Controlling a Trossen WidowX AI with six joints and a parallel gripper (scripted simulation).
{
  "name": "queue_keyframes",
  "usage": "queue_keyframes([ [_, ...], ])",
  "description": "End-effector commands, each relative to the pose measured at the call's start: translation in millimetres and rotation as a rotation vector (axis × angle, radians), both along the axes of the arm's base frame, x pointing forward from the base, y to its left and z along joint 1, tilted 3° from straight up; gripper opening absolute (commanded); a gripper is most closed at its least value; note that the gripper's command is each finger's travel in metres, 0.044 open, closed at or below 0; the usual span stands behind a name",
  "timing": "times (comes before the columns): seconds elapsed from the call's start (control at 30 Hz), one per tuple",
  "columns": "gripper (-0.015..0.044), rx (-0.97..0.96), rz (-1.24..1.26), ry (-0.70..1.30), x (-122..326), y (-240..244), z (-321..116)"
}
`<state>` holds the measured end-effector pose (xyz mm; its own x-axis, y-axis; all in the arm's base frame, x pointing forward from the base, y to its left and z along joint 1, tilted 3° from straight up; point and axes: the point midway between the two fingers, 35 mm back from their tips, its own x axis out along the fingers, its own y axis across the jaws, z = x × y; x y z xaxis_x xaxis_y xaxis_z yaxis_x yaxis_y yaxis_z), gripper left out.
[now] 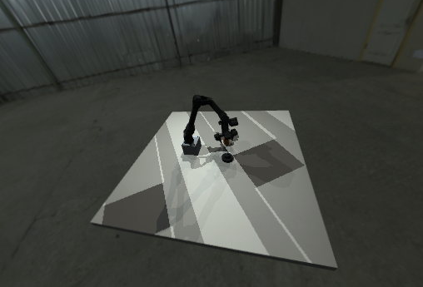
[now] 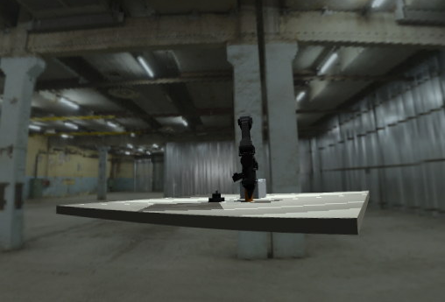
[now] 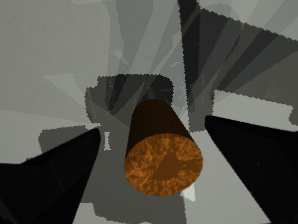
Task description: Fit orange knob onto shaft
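The orange knob (image 1: 226,141) (image 2: 250,200) (image 3: 163,165) appears to stand upright on the table. In the wrist view its round end faces the camera, with a darker patch on it; I cannot tell whether that is a hole or shadow. My gripper (image 1: 226,143) (image 3: 152,127) is open and points down over the knob. One finger is on each side of it, with gaps between. The dark round pedestal (image 1: 227,158) (image 2: 216,199) stands apart, nearer the camera in the top view and left of the knob in the exterior view. Its shaft's flat side is too small to make out.
The pale table top (image 1: 233,227) (image 2: 307,217) carries hard-edged light and dark shadow patches. The arm's grey base block (image 1: 191,147) (image 2: 262,188) stands left of the knob in the top view and behind it in the exterior view.
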<state>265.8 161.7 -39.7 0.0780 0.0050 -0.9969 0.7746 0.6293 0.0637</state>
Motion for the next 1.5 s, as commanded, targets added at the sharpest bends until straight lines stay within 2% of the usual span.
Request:
queue_keyframes([
  [0.0,0.0440,-0.005,0.005,0.001,-1,-1,-4],
  [0.33,0.0177,-0.005,0.005,0.001,-1,-1,-4],
  [0.5,0.0144,-0.005,0.005,0.001,-1,-1,-4],
  [0.7,0.0000,-0.005,0.005,0.001,0,0,5],
  [1.47,0.0000,-0.004,0.005,0.000,2,5,75],
])
